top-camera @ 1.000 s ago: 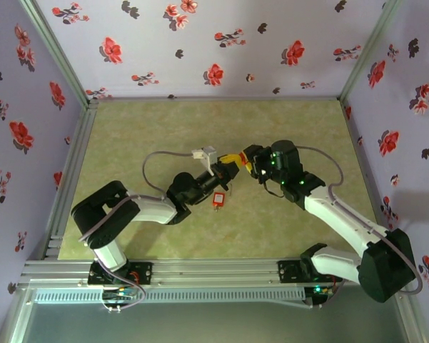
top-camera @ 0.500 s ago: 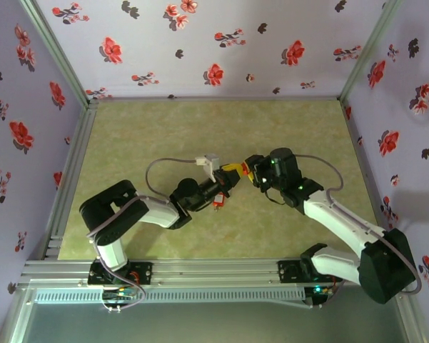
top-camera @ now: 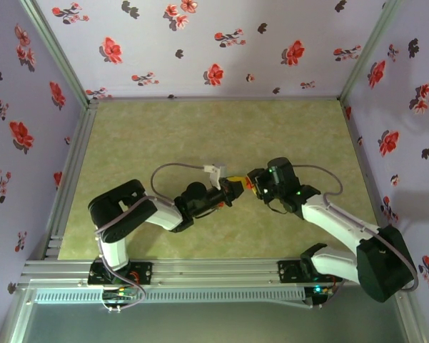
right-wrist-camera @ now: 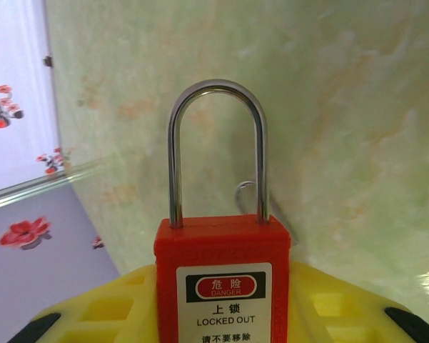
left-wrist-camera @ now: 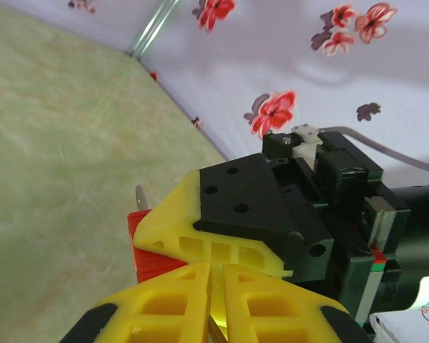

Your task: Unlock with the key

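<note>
A red padlock (right-wrist-camera: 223,286) with a white "LOCKED OUT" label sits between the yellow fingers (right-wrist-camera: 107,307) of my right gripper (right-wrist-camera: 223,280), which is shut on its body. Its steel shackle (right-wrist-camera: 218,93) points away from the wrist and is closed. In the left wrist view my left gripper (left-wrist-camera: 215,268) is almost shut on a thin metal key (left-wrist-camera: 218,327), pointing at the padlock's red body (left-wrist-camera: 148,246) beside the right gripper's yellow finger (left-wrist-camera: 200,229). From above, the left gripper (top-camera: 234,188) and right gripper (top-camera: 248,180) meet tip to tip at mid-table.
The green table top (top-camera: 164,128) lies open behind and to both sides of the grippers. Floral walls and an aluminium frame (top-camera: 70,164) enclose it. A grey cable (top-camera: 173,166) loops over the left arm. A thin wire ring (right-wrist-camera: 244,187) shows behind the shackle.
Both grippers drifted toward the near side. The left arm reached lower. The small red tag that hung below the left gripper is mostly hidden now.
</note>
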`<state>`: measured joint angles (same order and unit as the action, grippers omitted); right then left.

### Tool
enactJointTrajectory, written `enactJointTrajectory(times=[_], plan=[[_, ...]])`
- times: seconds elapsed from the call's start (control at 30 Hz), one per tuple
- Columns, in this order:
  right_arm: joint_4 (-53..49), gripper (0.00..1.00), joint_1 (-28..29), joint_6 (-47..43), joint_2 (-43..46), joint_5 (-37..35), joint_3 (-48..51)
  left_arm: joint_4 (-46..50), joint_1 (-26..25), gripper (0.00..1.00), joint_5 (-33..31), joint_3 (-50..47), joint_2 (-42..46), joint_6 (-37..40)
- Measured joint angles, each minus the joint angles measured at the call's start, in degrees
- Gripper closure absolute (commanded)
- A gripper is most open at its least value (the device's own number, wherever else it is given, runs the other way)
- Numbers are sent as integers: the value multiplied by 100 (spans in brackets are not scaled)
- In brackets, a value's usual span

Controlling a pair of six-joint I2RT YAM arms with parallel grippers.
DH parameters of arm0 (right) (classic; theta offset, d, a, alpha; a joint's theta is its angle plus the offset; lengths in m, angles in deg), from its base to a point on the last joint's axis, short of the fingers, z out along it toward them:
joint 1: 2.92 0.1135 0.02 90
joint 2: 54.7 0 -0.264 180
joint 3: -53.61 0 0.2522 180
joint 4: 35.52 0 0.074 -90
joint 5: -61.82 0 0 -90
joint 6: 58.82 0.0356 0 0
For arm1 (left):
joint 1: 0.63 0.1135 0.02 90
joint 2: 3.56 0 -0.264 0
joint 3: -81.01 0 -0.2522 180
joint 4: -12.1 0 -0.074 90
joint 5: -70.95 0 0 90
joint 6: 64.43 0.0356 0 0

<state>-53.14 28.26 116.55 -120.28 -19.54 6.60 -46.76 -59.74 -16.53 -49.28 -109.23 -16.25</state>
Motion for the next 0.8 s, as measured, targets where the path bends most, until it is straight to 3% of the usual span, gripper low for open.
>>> enactJointTrajectory(times=[0.47, 0.8], plan=[[-212, 100, 133, -90, 249, -149, 737, 905, -79, 84, 807, 409, -669, -448], [-826, 100, -17, -710, 957, 225, 721, 1624, -74, 59, 957, 262, -214, -584]])
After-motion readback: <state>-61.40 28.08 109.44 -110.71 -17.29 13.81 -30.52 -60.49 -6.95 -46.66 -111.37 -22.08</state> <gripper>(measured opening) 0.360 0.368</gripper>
